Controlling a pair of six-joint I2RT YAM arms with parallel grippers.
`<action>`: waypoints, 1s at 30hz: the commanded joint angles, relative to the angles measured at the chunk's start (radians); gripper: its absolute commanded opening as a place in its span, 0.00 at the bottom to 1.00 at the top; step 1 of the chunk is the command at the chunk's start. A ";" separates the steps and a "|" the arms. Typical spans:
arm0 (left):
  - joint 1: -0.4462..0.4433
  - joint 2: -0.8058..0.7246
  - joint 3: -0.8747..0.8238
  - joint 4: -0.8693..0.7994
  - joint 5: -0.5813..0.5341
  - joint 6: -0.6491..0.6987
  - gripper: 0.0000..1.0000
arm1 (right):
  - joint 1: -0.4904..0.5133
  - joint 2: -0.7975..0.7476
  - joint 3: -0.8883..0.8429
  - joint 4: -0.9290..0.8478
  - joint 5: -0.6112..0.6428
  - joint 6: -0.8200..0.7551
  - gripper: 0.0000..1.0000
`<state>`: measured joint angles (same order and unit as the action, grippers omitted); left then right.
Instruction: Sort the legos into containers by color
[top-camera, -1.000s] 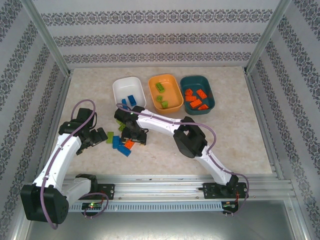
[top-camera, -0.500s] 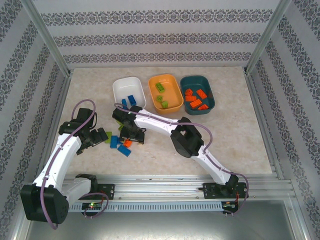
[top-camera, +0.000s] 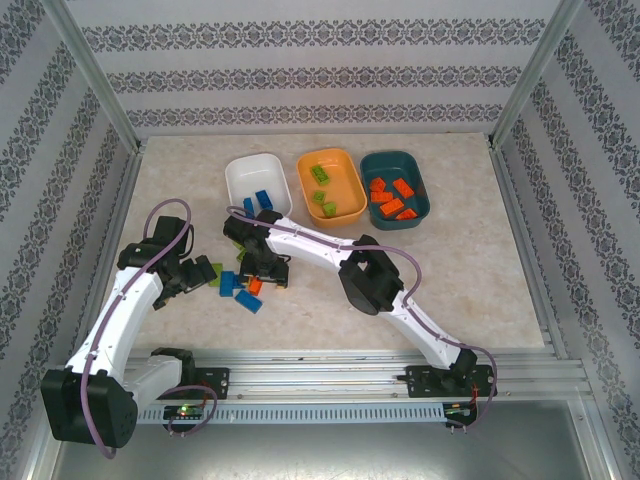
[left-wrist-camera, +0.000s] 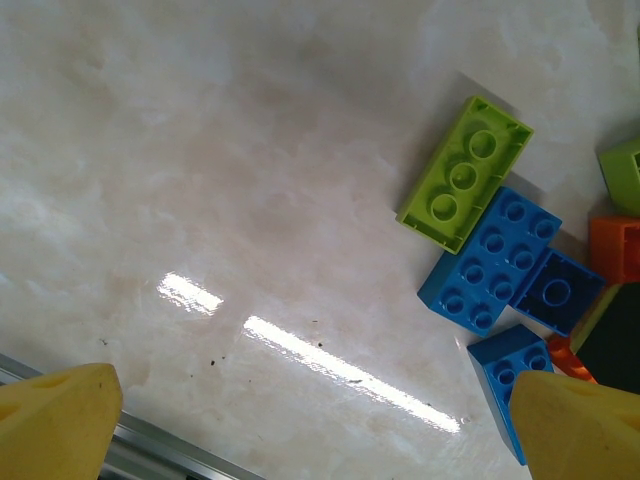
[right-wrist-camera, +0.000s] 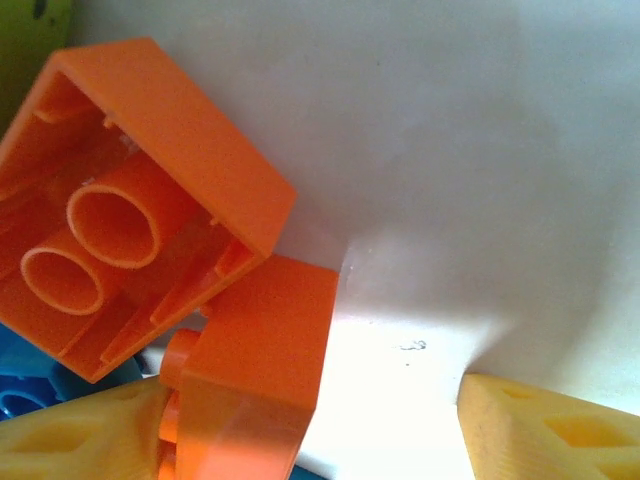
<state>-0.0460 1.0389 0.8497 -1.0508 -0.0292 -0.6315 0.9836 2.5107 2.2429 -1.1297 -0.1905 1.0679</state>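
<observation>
Loose legos lie in a small cluster: lime bricks (top-camera: 218, 273) (left-wrist-camera: 465, 172), blue bricks (top-camera: 232, 283) (left-wrist-camera: 490, 262) and orange bricks (top-camera: 254, 287). My left gripper (top-camera: 196, 272) (left-wrist-camera: 320, 430) is open just left of the cluster, with bare table between its yellow fingertips (left-wrist-camera: 55, 420). My right gripper (top-camera: 262, 272) (right-wrist-camera: 310, 440) is down over the orange bricks and open. A small orange brick (right-wrist-camera: 255, 370) touches its left finger (right-wrist-camera: 80, 435), with a gap to the other finger. An upturned orange brick (right-wrist-camera: 130, 210) lies beside it.
Three containers stand in a row behind: a white dish (top-camera: 232, 170) with blue bricks, an orange dish (top-camera: 340, 180) with lime bricks, a teal dish (top-camera: 420, 190) with orange bricks. A metal rail (top-camera: 300, 372) runs along the near edge, and patterned walls enclose the table.
My right gripper has slid a little to the left, closer to the orange bricks, and its jaws have narrowed slightly. The left arm has stayed put.
</observation>
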 joint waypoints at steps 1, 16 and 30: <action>-0.005 0.001 0.021 -0.003 0.005 0.021 1.00 | -0.002 0.040 0.014 -0.022 0.008 -0.008 0.68; -0.005 0.009 0.019 0.002 0.010 0.025 1.00 | -0.005 -0.027 -0.009 -0.005 0.098 -0.037 0.39; -0.005 0.024 0.017 0.011 0.024 0.029 1.00 | -0.021 -0.264 -0.298 0.099 0.135 -0.044 0.20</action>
<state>-0.0460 1.0546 0.8497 -1.0496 -0.0120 -0.6205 0.9813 2.3550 2.0068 -1.0637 -0.0914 1.0298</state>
